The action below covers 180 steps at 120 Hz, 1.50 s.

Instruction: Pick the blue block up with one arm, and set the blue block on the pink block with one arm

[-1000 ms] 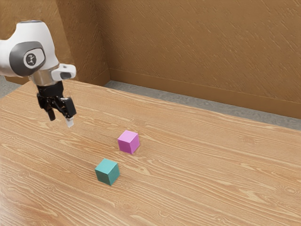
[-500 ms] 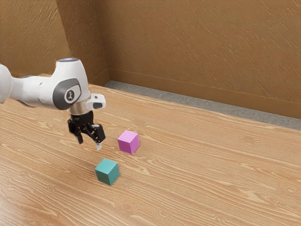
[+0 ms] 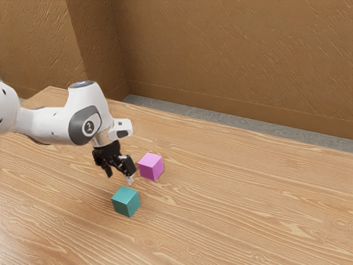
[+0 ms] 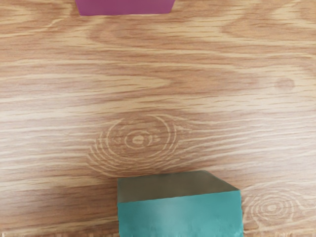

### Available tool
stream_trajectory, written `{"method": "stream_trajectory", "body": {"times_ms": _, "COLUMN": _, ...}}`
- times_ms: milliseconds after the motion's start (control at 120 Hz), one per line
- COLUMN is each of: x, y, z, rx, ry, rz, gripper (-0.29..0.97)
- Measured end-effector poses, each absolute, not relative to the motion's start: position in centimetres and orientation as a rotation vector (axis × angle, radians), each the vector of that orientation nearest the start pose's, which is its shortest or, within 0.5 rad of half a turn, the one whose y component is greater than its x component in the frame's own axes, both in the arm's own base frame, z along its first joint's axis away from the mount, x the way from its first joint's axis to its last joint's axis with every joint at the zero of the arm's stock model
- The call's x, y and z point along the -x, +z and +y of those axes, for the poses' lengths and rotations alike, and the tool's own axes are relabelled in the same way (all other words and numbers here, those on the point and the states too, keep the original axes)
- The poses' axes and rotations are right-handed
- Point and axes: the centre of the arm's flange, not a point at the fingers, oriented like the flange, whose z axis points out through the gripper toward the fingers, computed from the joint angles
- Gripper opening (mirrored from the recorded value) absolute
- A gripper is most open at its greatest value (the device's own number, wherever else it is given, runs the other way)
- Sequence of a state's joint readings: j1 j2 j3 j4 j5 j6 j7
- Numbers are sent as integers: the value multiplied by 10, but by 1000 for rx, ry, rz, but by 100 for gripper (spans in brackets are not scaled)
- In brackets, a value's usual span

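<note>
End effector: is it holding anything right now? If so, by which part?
Nothing is held. The end effector hangs open and empty above the table. The blue block and pink block both sit on the table.

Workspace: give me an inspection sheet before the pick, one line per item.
Surface: wooden table, bare wood grain, no marks seen.
Job's things: blue block and pink block both rest on the table, apart from each other, not stacked.
Clutter: nothing seen.
Grippers: gripper open, holding nothing, hovering over the table close to both blocks, touching neither.
Cables: nothing seen.
Surroundings: brown walls behind the table; grey floor strip along their base.
</note>
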<state>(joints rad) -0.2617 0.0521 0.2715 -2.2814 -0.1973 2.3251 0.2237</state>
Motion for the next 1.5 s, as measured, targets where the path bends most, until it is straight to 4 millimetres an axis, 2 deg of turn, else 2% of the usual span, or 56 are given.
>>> {"method": "stream_trajectory", "body": {"times_ms": 133, "x": -519, "y": 316, "z": 1, "rx": 3265, "ry": 21, "rz": 153, "gripper": 68}}
{"method": "stream_trajectory", "body": {"times_ms": 325, "x": -518, "y": 305, "z": -17, "rx": 3277, "ry": 43, "rz": 207, "gripper": 68}}
{"method": "stream_trajectory", "body": {"times_ms": 683, "x": -519, "y": 286, "z": -15, "rx": 3292, "ry": 84, "rz": 198, "gripper": 68}}
{"method": "stream_trajectory", "body": {"times_ms": 942, "x": -518, "y": 249, "z": -13, "rx": 3286, "ry": 164, "rz": 164, "gripper": 68}}
{"method": "stream_trajectory", "body": {"times_ms": 1050, "x": -518, "y": 243, "z": -12, "rx": 3287, "ry": 168, "rz": 155, "gripper": 68}}
{"method": "stream_trajectory", "body": {"times_ms": 1150, "x": -519, "y": 244, "z": -13, "rx": 3289, "ry": 155, "rz": 157, "gripper": 49}}
{"method": "stream_trajectory", "body": {"times_ms": 1242, "x": -522, "y": 252, "z": -11, "rx": 3288, "ry": 127, "rz": 161, "gripper": 39}}
{"method": "stream_trajectory", "body": {"times_ms": 1317, "x": -525, "y": 273, "z": -11, "rx": 3291, "ry": 64, "rz": 175, "gripper": 33}}
{"method": "stream_trajectory", "body": {"times_ms": 1433, "x": -529, "y": 302, "z": -11, "rx": 3287, "ry": -21, "rz": 205, "gripper": 31}}
{"method": "stream_trajectory", "body": {"times_ms": 1500, "x": -547, "y": 323, "z": -2, "rx": 3266, "ry": -76, "rz": 219, "gripper": 31}}
